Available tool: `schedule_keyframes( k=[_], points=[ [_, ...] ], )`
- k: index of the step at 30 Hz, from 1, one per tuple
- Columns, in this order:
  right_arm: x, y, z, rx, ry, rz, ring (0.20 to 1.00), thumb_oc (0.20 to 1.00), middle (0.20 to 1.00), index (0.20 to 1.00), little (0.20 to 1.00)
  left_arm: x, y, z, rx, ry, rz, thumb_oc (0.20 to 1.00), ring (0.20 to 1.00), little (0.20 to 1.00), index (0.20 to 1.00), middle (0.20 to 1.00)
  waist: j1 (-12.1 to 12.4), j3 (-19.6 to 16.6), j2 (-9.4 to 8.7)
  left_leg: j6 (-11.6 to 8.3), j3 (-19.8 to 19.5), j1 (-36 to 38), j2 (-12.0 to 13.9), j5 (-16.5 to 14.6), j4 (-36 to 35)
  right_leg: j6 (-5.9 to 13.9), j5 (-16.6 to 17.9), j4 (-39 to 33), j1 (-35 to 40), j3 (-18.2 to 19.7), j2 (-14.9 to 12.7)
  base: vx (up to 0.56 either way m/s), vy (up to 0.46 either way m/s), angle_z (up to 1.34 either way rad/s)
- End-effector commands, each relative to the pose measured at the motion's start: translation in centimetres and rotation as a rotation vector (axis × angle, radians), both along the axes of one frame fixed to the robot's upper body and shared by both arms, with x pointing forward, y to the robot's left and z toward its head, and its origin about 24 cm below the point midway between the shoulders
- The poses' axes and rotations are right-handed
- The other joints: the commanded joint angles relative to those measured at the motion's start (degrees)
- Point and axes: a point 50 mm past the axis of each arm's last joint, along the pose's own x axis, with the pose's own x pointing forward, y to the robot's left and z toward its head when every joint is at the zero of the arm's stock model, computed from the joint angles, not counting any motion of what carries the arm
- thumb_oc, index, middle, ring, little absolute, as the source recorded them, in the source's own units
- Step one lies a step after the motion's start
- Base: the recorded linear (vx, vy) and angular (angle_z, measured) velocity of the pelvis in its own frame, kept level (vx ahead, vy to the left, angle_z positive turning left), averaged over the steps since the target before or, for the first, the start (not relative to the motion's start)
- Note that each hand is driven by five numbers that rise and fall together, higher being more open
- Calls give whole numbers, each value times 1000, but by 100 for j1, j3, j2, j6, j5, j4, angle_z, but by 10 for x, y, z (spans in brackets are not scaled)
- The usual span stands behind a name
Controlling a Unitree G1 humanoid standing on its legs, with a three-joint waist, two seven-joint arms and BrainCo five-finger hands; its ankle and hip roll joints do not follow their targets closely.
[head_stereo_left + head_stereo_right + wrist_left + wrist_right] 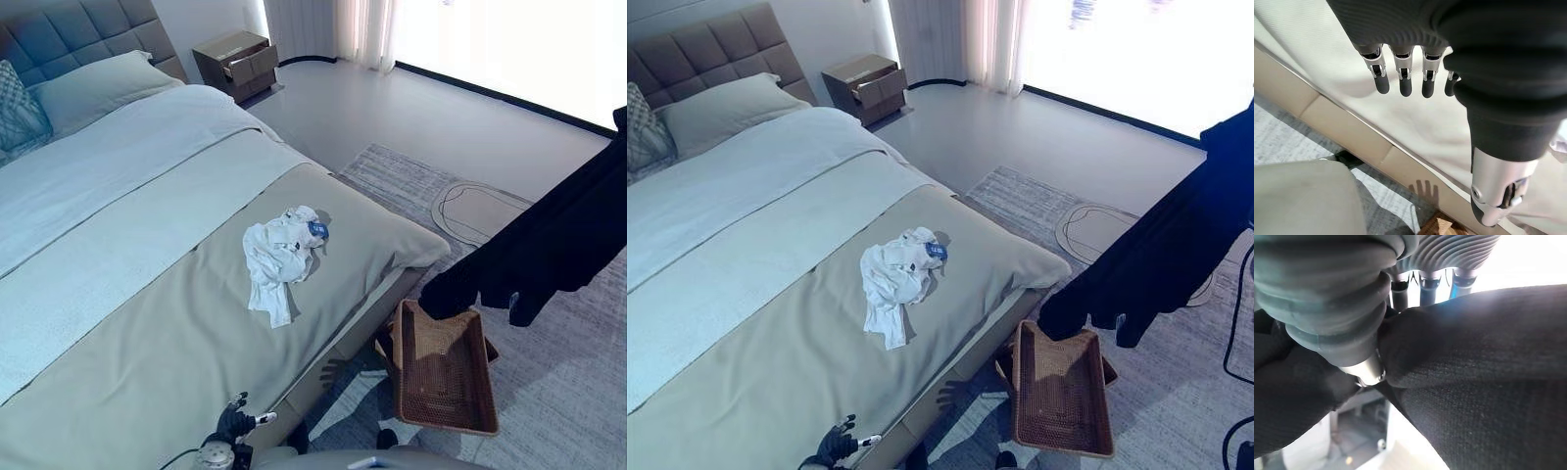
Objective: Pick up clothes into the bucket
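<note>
Right hand has its fingers and thumb curled tight round a black garment, and the dark cloth bunches up where it is squeezed. From that hand the garment hangs down long and loose, and its lowest end dangles just over the far edge of the brown wicker basket on the rug. I think it is held high so the cloth can drop straight into the basket. It looks soft, floppy and very dark.

Left hand hangs low by the foot of the bed, with its fingers straight and holding nothing. Up the bed from that hand lies a crumpled white garment with a small blue bit on it. It looks like the next thing to pick up.
</note>
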Motion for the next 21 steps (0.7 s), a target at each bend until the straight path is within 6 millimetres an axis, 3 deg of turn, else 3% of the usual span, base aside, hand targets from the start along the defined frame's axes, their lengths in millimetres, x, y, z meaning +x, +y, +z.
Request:
schedule_keyframes(
  k=[1, 12, 13, 21],
  points=[
    [-7, -2, 18, -13, -109, -9, 200, 200, 200, 200, 200, 14, 8, 4, 65, -15, -98, 1000, 1000, 1000, 1000, 1000, 126, -117, -327, 172, 94, 300, -179, -722, 417, -39, -215, 469, -307, 171, 15, 0, 0, 0],
    [2, -2, -39, -9, 150, -65, 200, 200, 200, 200, 200, 8, 19, 3, 89, -2, -40, 1000, 1000, 1000, 1000, 1000, 106, 207, -151, 219, 88, 21, -272, -713, 597, -49, -200, 712, -654, 232, -65, -42, 15, -2],
    [3, -3, -53, -4, 211, -79, 200, 200, 200, 200, 200, 13, 19, 6, 83, -26, -31, 1000, 1000, 1000, 1000, 1000, 86, 367, -72, 237, 88, -86, -301, -700, 662, -61, -206, 855, -812, 254, -99, -69, 24, -2],
    [14, -3, -99, 53, 386, -115, 200, 200, 200, 200, 200, 37, 3, 21, 0, -177, -19, 1000, 1000, 1000, 1000, 1000, 78, 1105, 237, 320, 111, -802, -544, -816, 1338, -144, -360, 1801, -1768, 418, -269, -111, 46, -2]
  ],
)
